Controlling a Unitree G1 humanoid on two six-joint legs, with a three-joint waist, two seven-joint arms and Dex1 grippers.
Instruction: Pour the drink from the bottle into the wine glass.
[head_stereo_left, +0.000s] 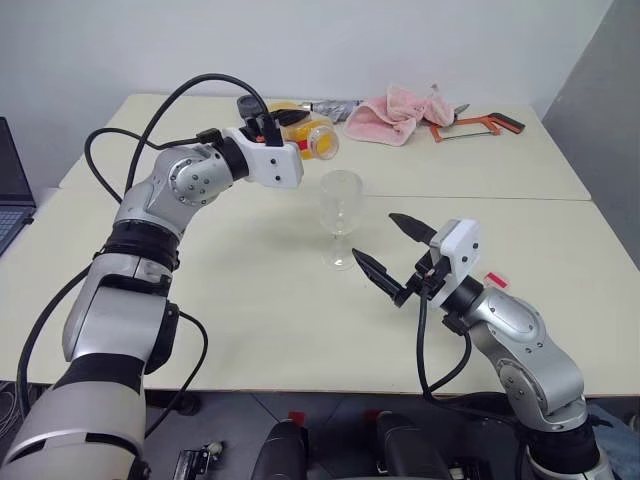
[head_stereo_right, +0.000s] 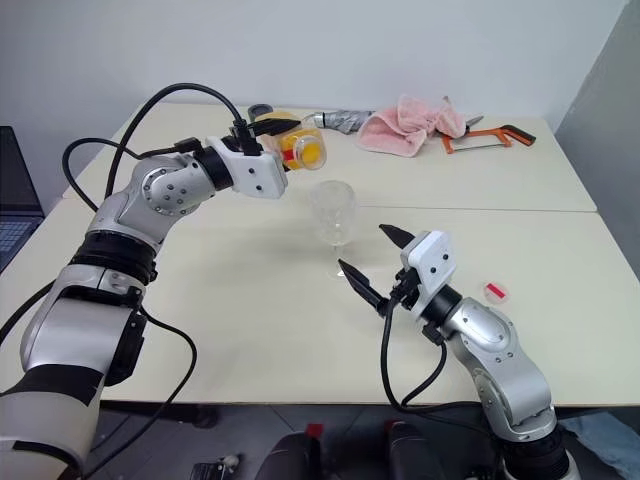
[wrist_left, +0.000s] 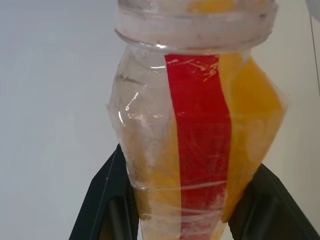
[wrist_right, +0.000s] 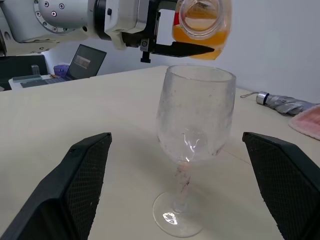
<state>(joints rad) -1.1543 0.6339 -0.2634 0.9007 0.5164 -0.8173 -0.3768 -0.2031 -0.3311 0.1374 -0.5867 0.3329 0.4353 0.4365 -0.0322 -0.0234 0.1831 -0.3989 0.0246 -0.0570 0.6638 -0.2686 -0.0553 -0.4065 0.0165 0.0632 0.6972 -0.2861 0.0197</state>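
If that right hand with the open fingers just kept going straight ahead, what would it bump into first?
Most likely the wine glass: it stands upright directly between the right hand's open fingers, with bare table before it. How near it is I can't judge.

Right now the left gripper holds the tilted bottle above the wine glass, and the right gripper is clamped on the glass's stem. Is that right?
Not quite. The right gripper is open, its fingers standing apart on either side of the wine glass without touching it, as the right wrist view shows. The left gripper does hold the tilted bottle above the glass.

Cream table (head_stereo_left: 250, 300): wine glass (head_stereo_left: 340, 215), pink towel (head_stereo_left: 395, 115), hacksaw (head_stereo_left: 480, 125), folded umbrella (head_stereo_right: 340, 120).
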